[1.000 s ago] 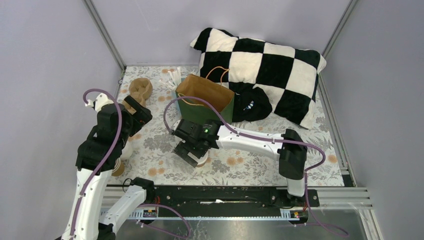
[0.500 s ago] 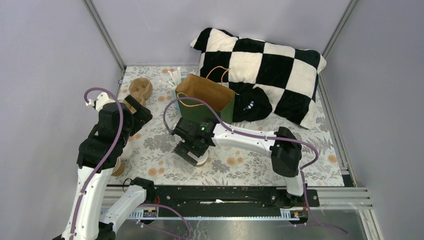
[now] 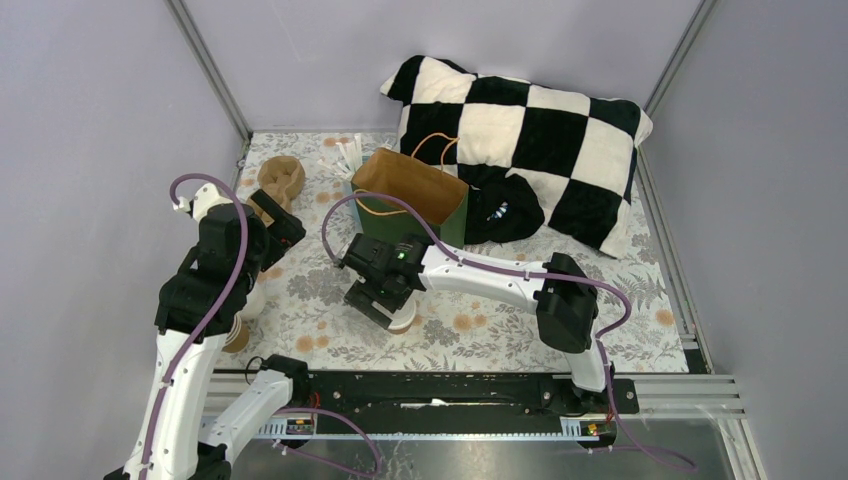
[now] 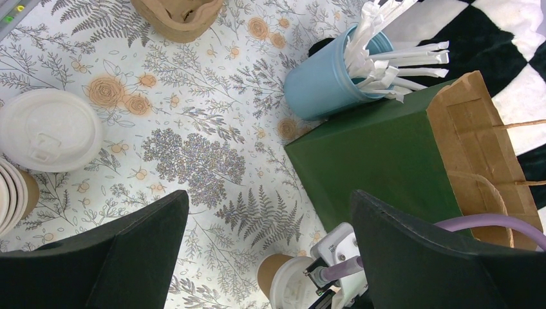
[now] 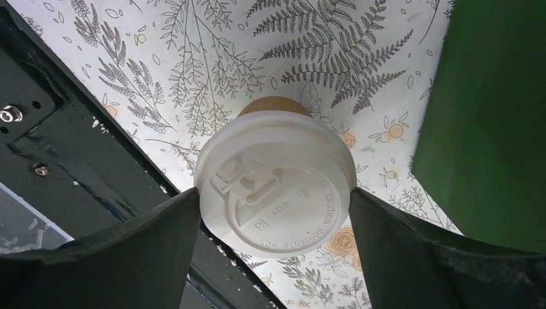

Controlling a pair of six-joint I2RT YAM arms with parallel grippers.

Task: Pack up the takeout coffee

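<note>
A table covered in a pale floral cloth (image 3: pixel 480 335) fills the view from above. A large black-and-white checkered pillow (image 3: pixel 540 130) lies across its far right corner. Two white and black robot arms reach in from the near edge.

A green paper bag (image 3: pixel 410 200) with a brown lining stands open-mouthed near the middle, just in front of the pillow. A dark fabric item (image 3: pixel 505 210) lies beside the bag, against the pillow. A blue cup (image 4: pixel 328 80) full of white wrapped straws stands just beside the bag's far left corner. A brown pulp cup carrier (image 3: pixel 281 178) sits far left.

The takeout coffee (image 5: pixel 277 183), a small brown cup with an off-white lid, stands upright on the cloth just in front of the bag. The right gripper (image 5: pixel 273 193) brackets it, one dark finger at each side of the lid rim. I cannot tell whether they press on it.

The left gripper (image 4: pixel 267 203) hangs above the cloth left of the bag, spread wide and holding nothing.
</note>
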